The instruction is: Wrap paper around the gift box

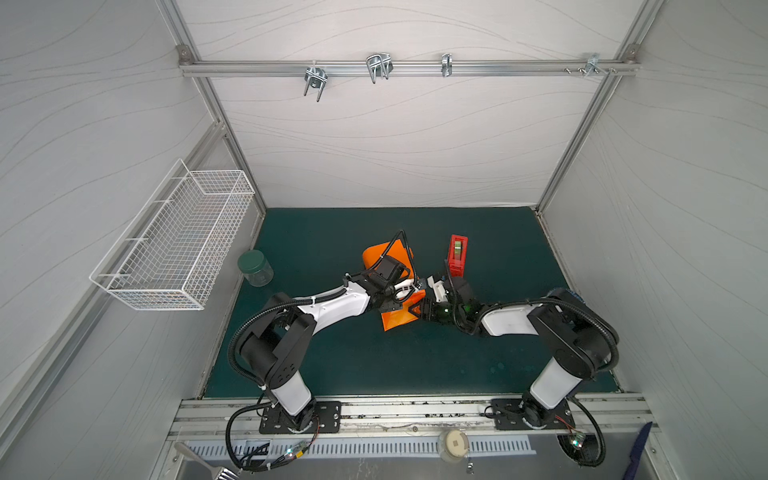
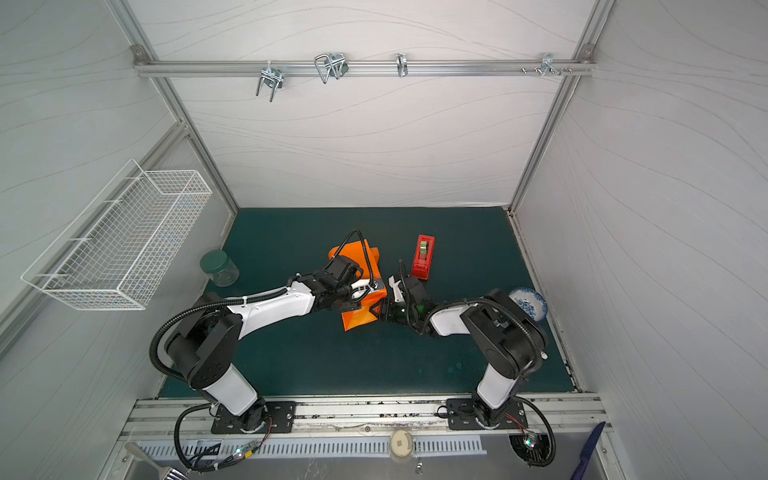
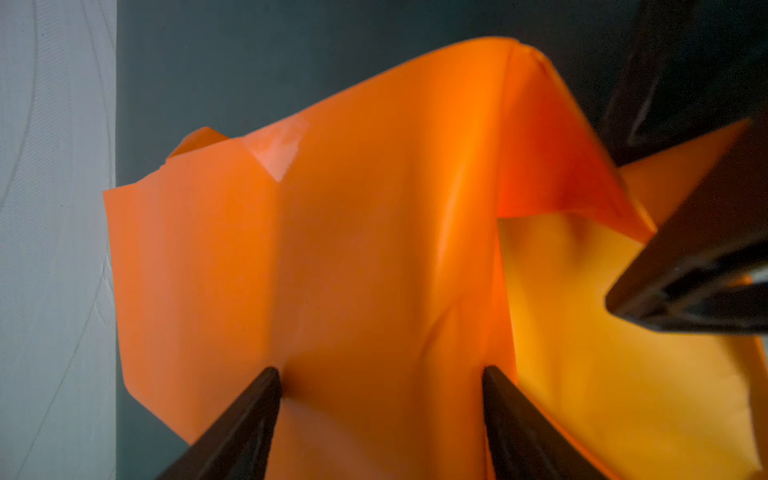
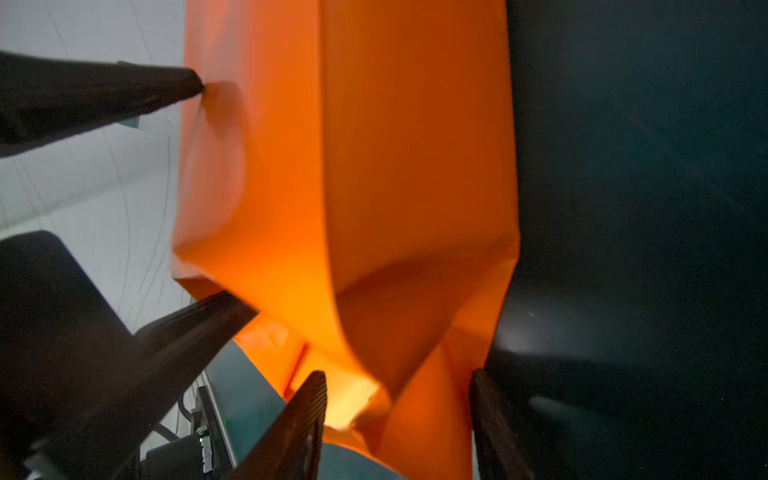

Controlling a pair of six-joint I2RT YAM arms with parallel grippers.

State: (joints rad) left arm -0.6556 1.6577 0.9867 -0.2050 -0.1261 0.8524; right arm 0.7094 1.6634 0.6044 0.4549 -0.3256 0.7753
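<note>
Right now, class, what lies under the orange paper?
Only the orange paper shows, folded into a boxy bundle on the green mat. No surface of the gift box is visible; whatever it wraps is fully covered.

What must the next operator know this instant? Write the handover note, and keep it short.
Left claw: open, both fingertips pressed against the paper on the parcel.
Right claw: open, straddling a loose flap at the parcel end nearer the arm bases.
Gift box: hidden inside the paper, mid-mat. The red tape dispenser stands beyond the right claw.
Done: paper folded round the box; a glossy patch looks like tape.
Left: the near end gapes open; its flaps probably need folding and taping.
</note>
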